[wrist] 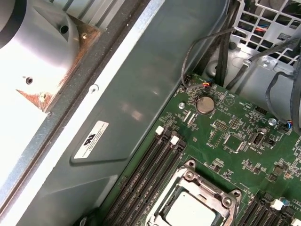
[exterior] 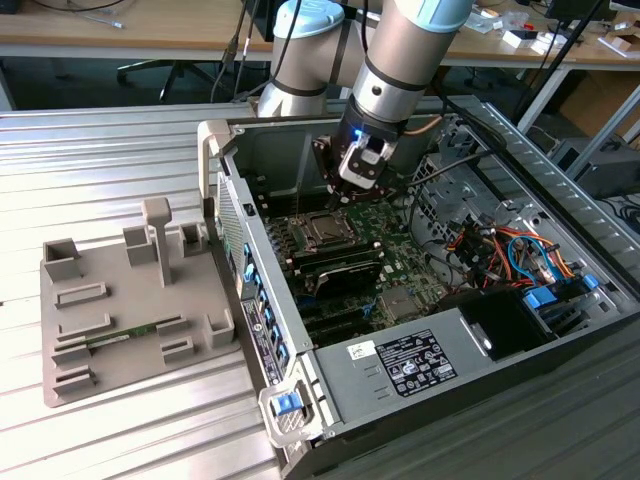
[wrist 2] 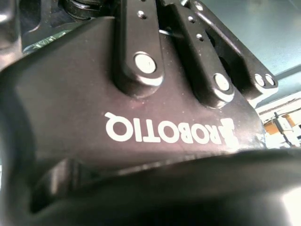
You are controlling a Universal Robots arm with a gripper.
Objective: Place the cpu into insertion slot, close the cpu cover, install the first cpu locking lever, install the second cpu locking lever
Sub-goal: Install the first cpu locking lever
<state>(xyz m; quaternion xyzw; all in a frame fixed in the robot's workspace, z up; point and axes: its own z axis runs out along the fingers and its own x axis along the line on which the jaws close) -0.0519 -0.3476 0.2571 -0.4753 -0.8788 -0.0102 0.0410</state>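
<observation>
Ribbed grey metal forms the bench [exterior: 120,150], and an open computer case [exterior: 222,160] lies on it with its green circuit board [wrist: 235,141] facing up. We place everything from the insertion slot [exterior: 322,228], which sits near the middle of that board.

On the near side of the slot in the exterior view, a grey box with a white label [exterior: 410,365] fills the front of the case. Well apart from the slot, toward the exterior view's left and outside the case, a grey fixture tray [exterior: 110,310] rests on the bench.

The cpu [wrist: 190,213] lies in the slot with its silvery top showing. The cpu cover [wrist: 209,184] appears to lie flat around it, framing it. Long black memory slots [wrist: 146,179] run just beside the slot, and a round coin battery [wrist: 205,104] sits on the board a little beyond.

Just above the slot and slightly behind it hangs the tool [exterior: 357,178], not touching the cover. We cannot tell how far open it is, and we see nothing in its hold.

Farther back, beyond the case, stand wooden tables [exterior: 120,35].
</observation>
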